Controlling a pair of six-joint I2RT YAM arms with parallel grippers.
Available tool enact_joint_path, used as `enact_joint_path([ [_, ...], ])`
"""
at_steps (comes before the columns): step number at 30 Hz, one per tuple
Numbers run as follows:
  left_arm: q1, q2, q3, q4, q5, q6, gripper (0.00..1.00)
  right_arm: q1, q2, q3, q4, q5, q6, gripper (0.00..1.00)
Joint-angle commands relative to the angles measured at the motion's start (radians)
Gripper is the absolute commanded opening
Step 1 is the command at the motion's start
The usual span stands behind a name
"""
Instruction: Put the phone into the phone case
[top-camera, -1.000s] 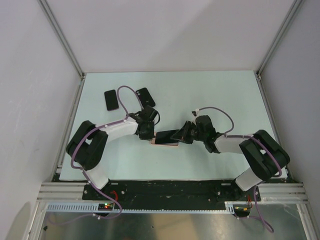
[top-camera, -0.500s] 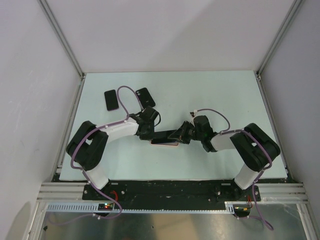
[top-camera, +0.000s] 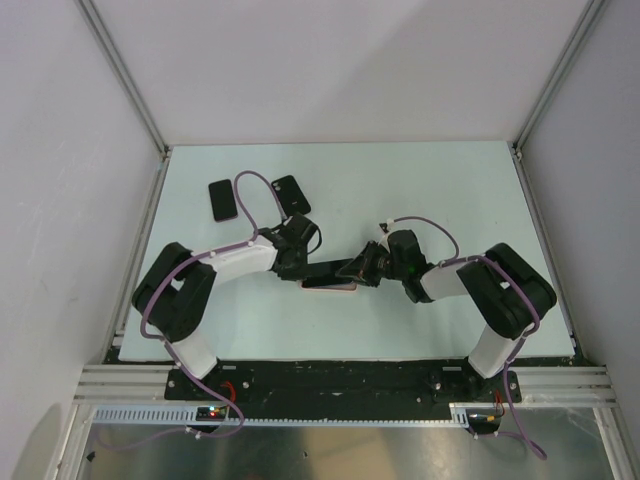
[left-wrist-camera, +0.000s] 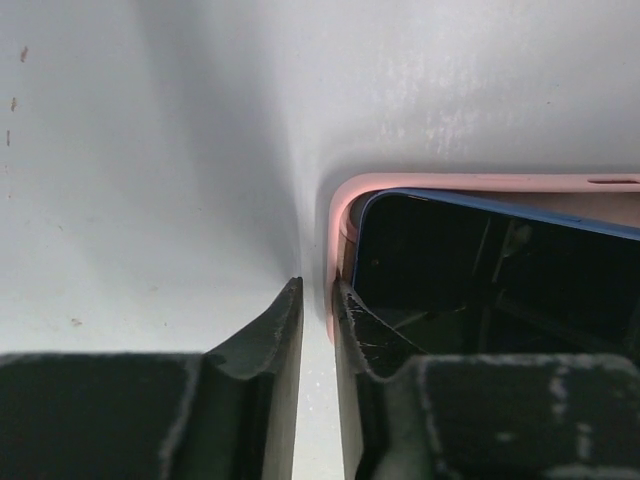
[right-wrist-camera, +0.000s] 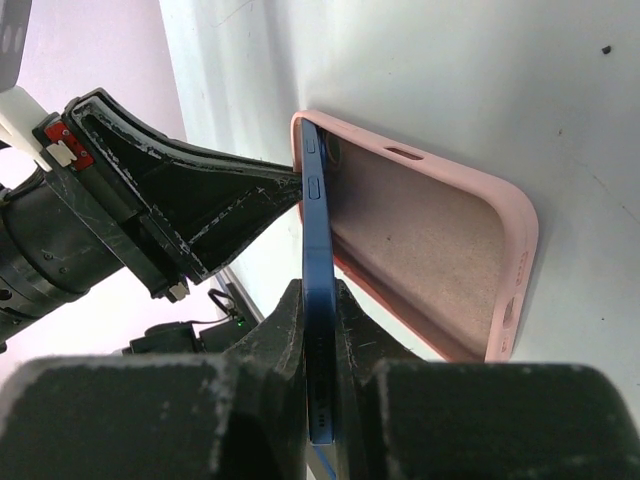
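Note:
The pink phone case (right-wrist-camera: 430, 250) lies open side up on the table, its left end rim (left-wrist-camera: 340, 215) just ahead of my left fingers. The blue-edged phone (right-wrist-camera: 318, 230) leans with its right end raised, its far end tucked into the case's left corner, dark screen (left-wrist-camera: 470, 270) facing the left wrist camera. My right gripper (right-wrist-camera: 318, 292) is shut on the phone's near end. My left gripper (left-wrist-camera: 316, 292) stands a narrow slit open at the case's left end, with table showing between the fingers. From above, case (top-camera: 330, 286) and phone (top-camera: 335, 269) sit between both grippers.
Two dark phone-shaped objects lie at the back left of the table, one (top-camera: 222, 200) beside the other (top-camera: 291, 194). White walls and aluminium rails (top-camera: 140, 250) bound the table. Purple cables loop over both arms.
The phone has stayed leaning in the case as my right wrist rolled and its arm drew in. My left jaws have parted slightly from shut.

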Motion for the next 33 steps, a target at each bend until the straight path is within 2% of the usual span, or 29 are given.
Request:
enact_joint_path([
  [1,-0.034,-0.061,0.014,0.091,0.061,-0.013,0.26,0.017,0.054,0.021,-0.115,0.049,-0.053,0.00],
  [8,-0.031,-0.080,0.030,0.090,0.046,0.011,0.45,0.009,0.057,0.021,-0.133,0.051,-0.063,0.00],
  [15,-0.011,-0.124,0.025,0.090,0.055,0.027,0.55,0.001,0.058,0.021,-0.137,0.052,-0.068,0.00],
  [18,0.002,-0.140,0.016,0.088,0.039,0.024,0.55,-0.001,0.059,0.021,-0.139,0.052,-0.070,0.00],
  [24,0.034,-0.140,-0.019,0.064,-0.049,-0.036,0.30,-0.002,0.055,0.021,-0.145,0.054,-0.075,0.00],
  [30,0.039,-0.064,-0.023,0.061,-0.063,-0.075,0.05,0.002,0.051,0.039,-0.178,0.057,-0.087,0.00],
  [33,0.037,-0.032,-0.016,0.062,-0.059,-0.079,0.01,0.004,0.052,0.044,-0.186,0.061,-0.090,0.00],
])
